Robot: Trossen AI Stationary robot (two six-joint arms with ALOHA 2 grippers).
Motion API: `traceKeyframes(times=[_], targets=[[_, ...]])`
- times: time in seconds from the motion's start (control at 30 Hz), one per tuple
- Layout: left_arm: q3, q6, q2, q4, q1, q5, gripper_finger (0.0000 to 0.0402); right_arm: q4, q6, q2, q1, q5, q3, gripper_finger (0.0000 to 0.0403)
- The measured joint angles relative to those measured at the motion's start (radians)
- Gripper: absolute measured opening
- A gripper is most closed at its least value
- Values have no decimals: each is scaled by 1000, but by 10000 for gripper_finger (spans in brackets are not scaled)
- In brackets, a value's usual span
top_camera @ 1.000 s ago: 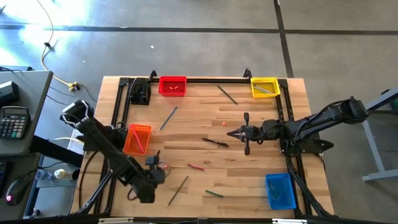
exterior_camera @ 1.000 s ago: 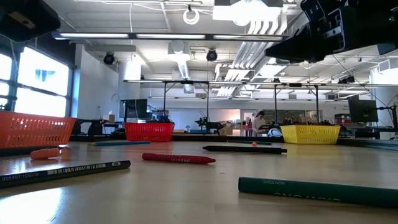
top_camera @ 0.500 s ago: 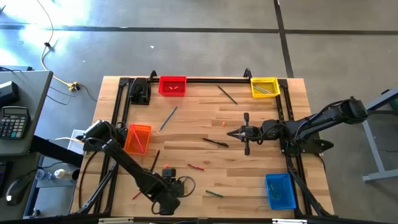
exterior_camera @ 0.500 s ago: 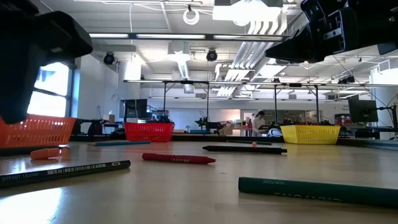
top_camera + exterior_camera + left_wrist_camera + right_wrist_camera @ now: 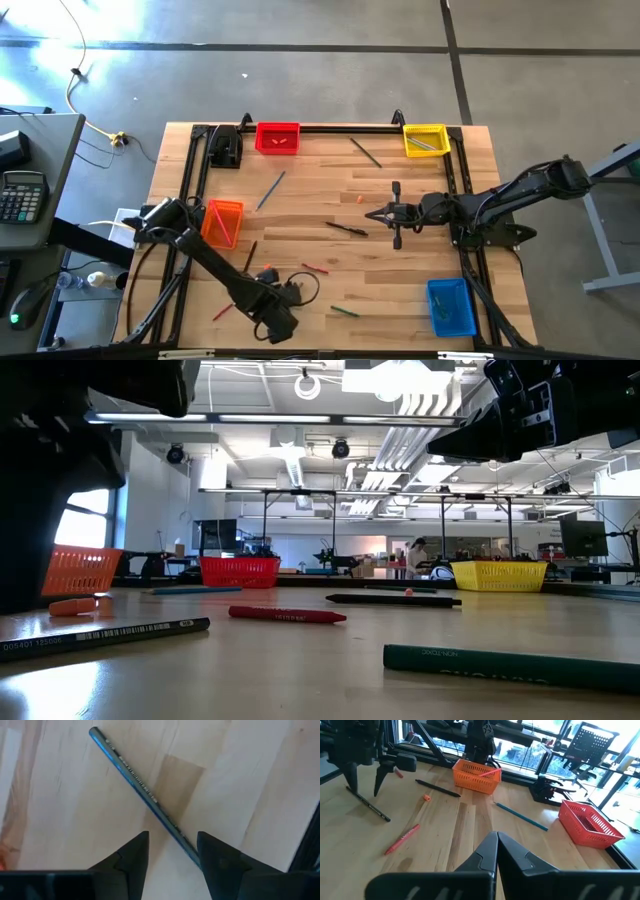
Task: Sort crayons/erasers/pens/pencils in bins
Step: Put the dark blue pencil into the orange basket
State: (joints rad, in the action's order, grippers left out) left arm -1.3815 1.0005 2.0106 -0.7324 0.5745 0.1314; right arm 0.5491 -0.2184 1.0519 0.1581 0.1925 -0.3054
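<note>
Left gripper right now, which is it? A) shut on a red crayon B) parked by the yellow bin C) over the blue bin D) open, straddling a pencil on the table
D: the left wrist view shows the left gripper open, with the pencil lying flat on the table and running down between its fingers, not yet gripped.
</note>
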Motion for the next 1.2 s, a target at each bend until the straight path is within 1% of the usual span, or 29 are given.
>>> traceKeyframes(times=[0.17,0.47,0.77,1.0,1.2], targets=[[0,35,0,-2,10,3,149,0,0,0,0,0,0,0],[0,39,9,-2,10,28,149,0,-18,0,0,0,0,0],[-1,47,48,14,17,11,147,0,-52,0,0,0,0,0],[-5,36,51,-69,26,-13,117,0,-54,0,0,0,0,0],[-5,-13,50,-133,31,-60,89,0,-63,0,0,0,0,0]])
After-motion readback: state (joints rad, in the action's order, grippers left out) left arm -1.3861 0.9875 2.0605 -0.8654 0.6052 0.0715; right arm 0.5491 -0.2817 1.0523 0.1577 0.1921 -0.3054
